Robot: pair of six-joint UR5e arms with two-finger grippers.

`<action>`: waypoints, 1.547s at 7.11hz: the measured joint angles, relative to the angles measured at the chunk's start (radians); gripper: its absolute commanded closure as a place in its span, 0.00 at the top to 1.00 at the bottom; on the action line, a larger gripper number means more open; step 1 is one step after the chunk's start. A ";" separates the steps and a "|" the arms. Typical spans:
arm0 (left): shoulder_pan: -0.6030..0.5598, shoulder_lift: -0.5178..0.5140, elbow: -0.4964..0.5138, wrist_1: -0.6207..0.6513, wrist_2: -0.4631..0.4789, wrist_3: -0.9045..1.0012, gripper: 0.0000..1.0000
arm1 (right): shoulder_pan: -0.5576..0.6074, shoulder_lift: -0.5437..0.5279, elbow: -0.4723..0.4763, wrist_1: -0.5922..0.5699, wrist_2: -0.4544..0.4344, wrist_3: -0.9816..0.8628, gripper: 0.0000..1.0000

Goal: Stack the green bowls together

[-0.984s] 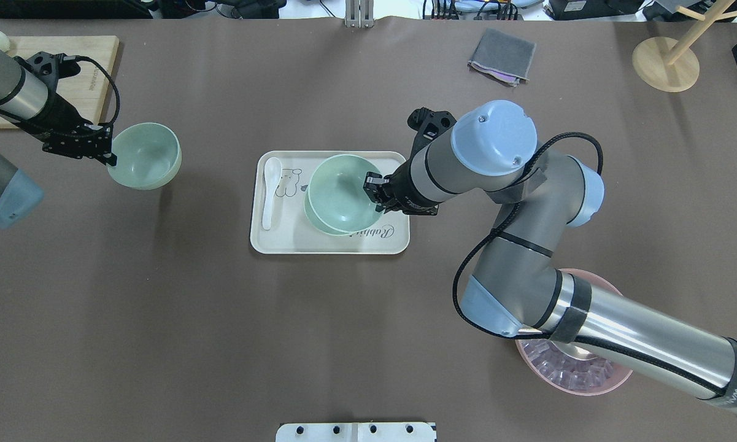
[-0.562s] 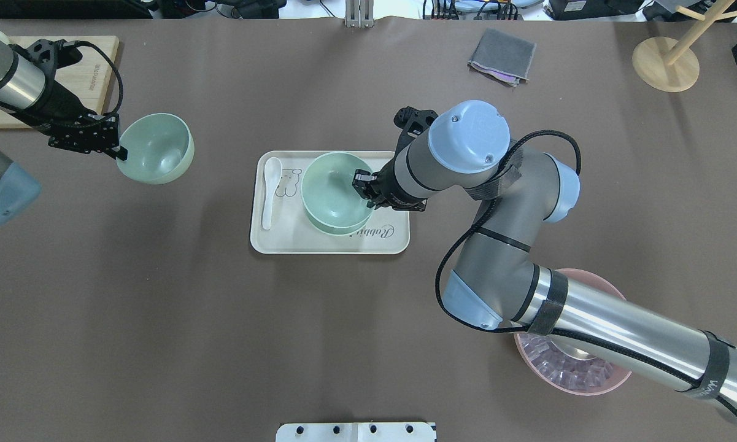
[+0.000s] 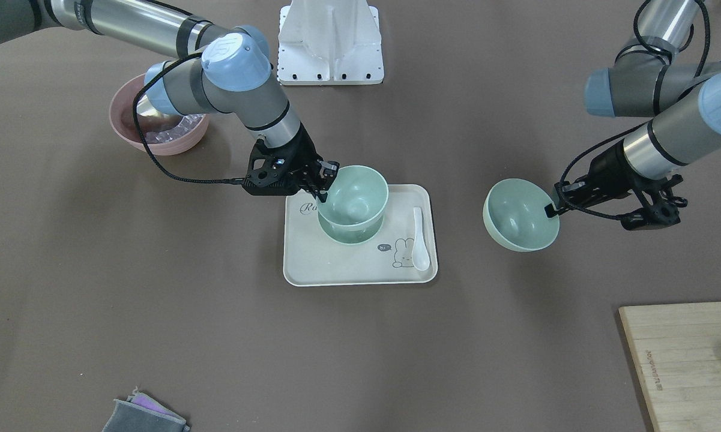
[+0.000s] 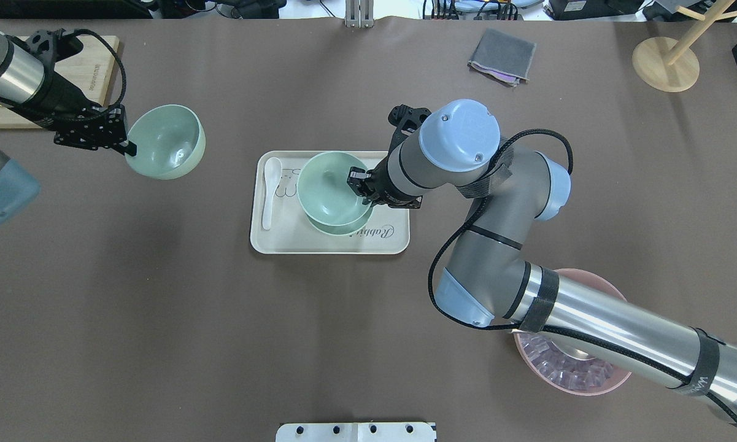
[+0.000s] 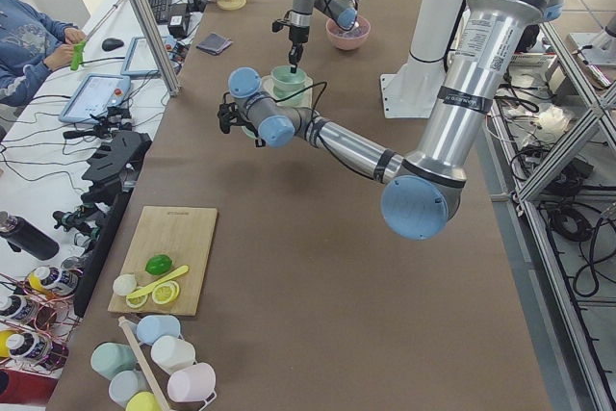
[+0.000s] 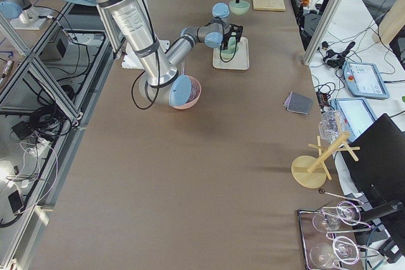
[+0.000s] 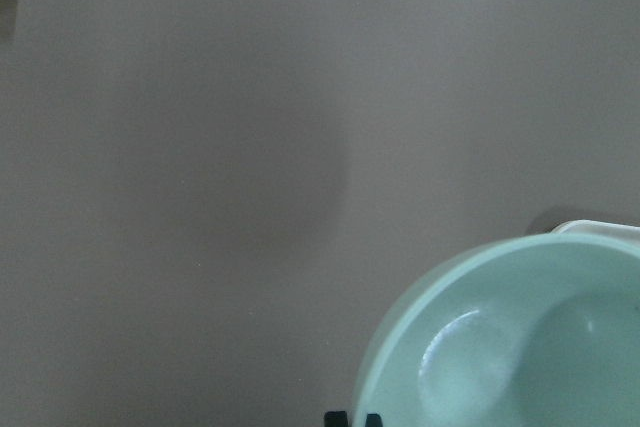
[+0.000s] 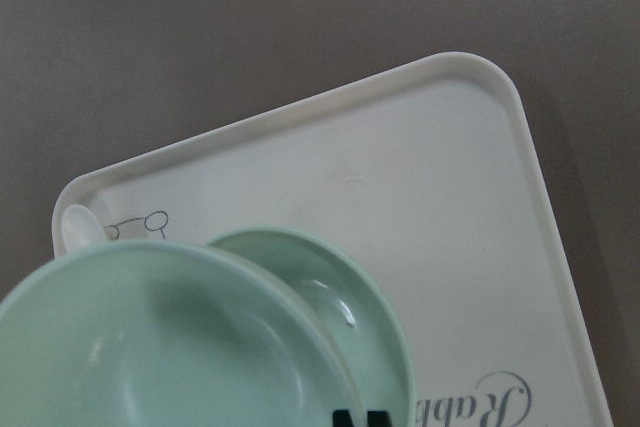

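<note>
Both rims sit pinched between fingers (image 4: 127, 147) — left bowl (image 4: 169, 138), right bowl (image 4: 328, 190).

Smooth matt plastic, pale mint, for all three green bowls: outer bowl (image 4: 172, 138), upper bowl (image 4: 328, 187), lower bowl (image 4: 340, 231); faint sheen inside each hollow. Matt cream plastic for the tray (image 4: 319, 244), dull, with grey print. Glossier white on the spoon (image 4: 270, 190); ceramic or plastic, impossible to tell. Matt black, hard-looking, on the left end effector (image 4: 129, 147) and the right end effector (image 4: 357, 184). Brushed bright metal along the right arm (image 4: 620, 334), satin blue-grey plastic at its joint caps. Dull brown, smooth, paper-like sheet over the counter (image 4: 221, 337). Pale bare wood, fine-grained, for the cutting board (image 3: 684, 360). Soft grey fabric in the folded cloth (image 4: 502, 55). Smooth, slightly shiny pink plastic for the pink bowl (image 4: 595, 387).
</note>
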 measured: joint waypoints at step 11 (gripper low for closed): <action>0.324 -0.318 0.077 0.000 0.258 -0.374 0.00 | 0.562 -0.378 0.116 -0.015 0.496 -0.495 1.00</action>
